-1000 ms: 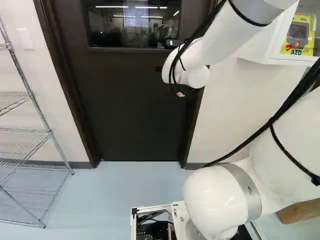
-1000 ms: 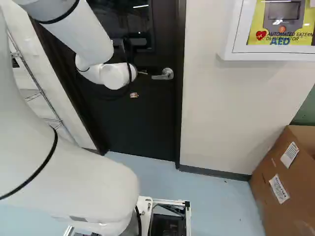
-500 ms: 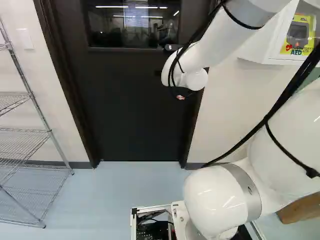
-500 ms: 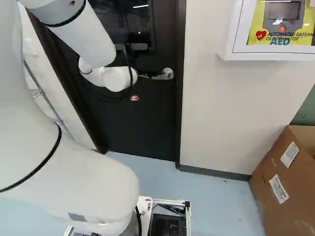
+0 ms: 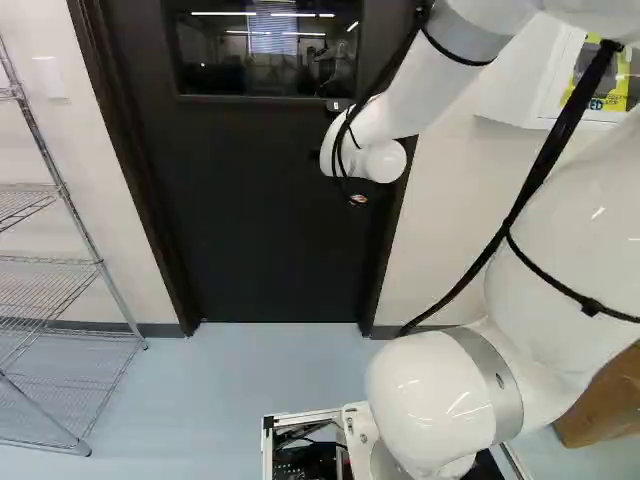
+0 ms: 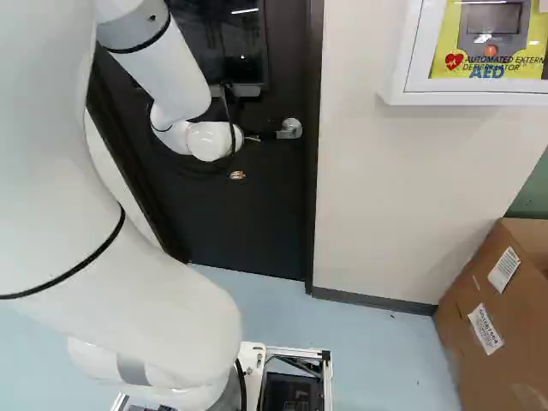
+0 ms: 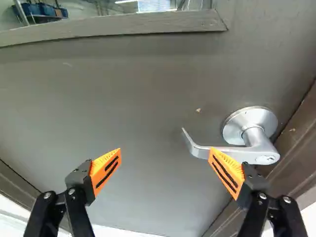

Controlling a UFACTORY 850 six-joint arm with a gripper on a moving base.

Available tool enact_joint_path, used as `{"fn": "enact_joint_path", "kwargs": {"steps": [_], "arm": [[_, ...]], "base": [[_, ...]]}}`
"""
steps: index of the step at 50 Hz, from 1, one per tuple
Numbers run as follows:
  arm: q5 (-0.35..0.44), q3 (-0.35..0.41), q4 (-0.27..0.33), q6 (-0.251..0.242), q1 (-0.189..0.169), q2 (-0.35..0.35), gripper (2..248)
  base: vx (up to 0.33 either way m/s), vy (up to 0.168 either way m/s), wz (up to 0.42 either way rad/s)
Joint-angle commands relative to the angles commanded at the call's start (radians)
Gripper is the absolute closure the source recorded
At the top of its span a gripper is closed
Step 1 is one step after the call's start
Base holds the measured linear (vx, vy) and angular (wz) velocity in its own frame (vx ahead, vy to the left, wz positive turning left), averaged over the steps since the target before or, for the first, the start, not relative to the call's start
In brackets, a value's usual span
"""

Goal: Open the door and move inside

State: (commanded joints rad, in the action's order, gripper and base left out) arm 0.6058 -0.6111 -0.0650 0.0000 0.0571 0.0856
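Silver and partly hidden, the handle (image 7: 255, 137) on the closed dark door (image 5: 260, 200) sits behind one finger of my spread end effector (image 6: 237, 175); I cannot tell if they touch. Against that door, my black fingers are hard to make out in the base views.

"AED", "AUTOMATED", "DEFIBRILLATOR" on white wall cab. (image 6: 479, 92) front; box labels (image 6: 485, 328) illeg.

a lab, perhaps: wire shelving (image 5: 99, 264)
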Motion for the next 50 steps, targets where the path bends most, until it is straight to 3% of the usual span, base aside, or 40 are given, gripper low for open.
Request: {"fn": "enact_joint_path", "kwargs": {"steps": [23,50], "arm": [[0.000,0.011,0.000,0.000,0.000,-0.030,3],[0.000,0.102,0.000,0.000,0.004,0.116,3]], "base": [[0.000,0.000,0.000],[0.000,0.000,0.000]]}}
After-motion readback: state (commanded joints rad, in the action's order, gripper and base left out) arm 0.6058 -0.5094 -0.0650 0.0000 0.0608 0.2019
